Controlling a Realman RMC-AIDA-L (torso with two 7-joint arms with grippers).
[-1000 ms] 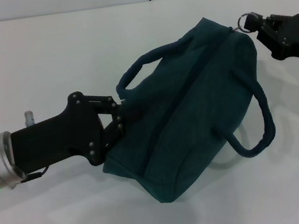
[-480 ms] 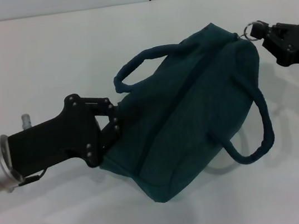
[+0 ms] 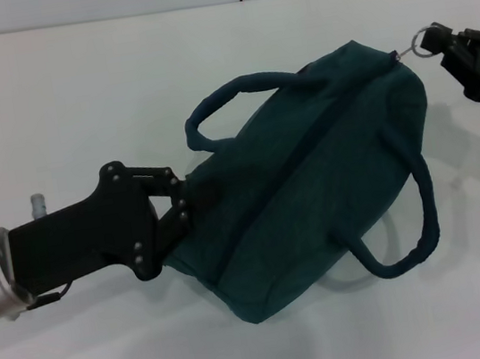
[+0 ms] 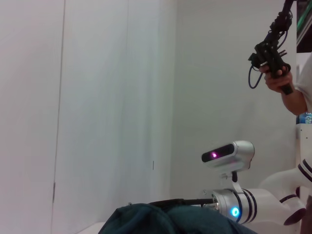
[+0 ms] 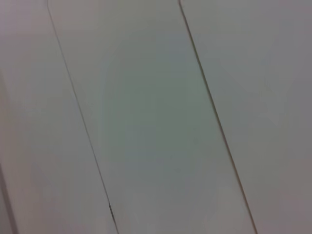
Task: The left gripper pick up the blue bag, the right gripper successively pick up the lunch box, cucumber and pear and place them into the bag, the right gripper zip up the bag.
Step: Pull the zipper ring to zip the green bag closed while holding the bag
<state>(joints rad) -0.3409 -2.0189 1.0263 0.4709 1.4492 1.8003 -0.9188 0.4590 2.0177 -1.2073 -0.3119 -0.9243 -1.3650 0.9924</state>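
The blue bag [image 3: 312, 178] lies slanted across the middle of the white table in the head view, with its top seam closed and both loop handles showing. At the bag's near-left end, my left gripper [image 3: 183, 210] is shut on the fabric. My right gripper [image 3: 441, 37] is at the bag's far-right corner, shut on the metal ring pull [image 3: 422, 41] of the zipper. The left wrist view shows only a strip of the bag's fabric [image 4: 165, 220]. In the right wrist view there are just wall panels. The lunch box, cucumber and pear are out of view.
A small pale cylinder [image 3: 38, 203] sticks up from my left arm. The white table [image 3: 74, 96] stretches to a panelled wall at the back. In the left wrist view a person's hand [image 4: 279, 80] holds a black device above my right arm.
My right gripper has pulled the ring pull to the right. The bag's far end has stretched and shifted right with it. My left gripper has moved slightly down, still holding the bag.
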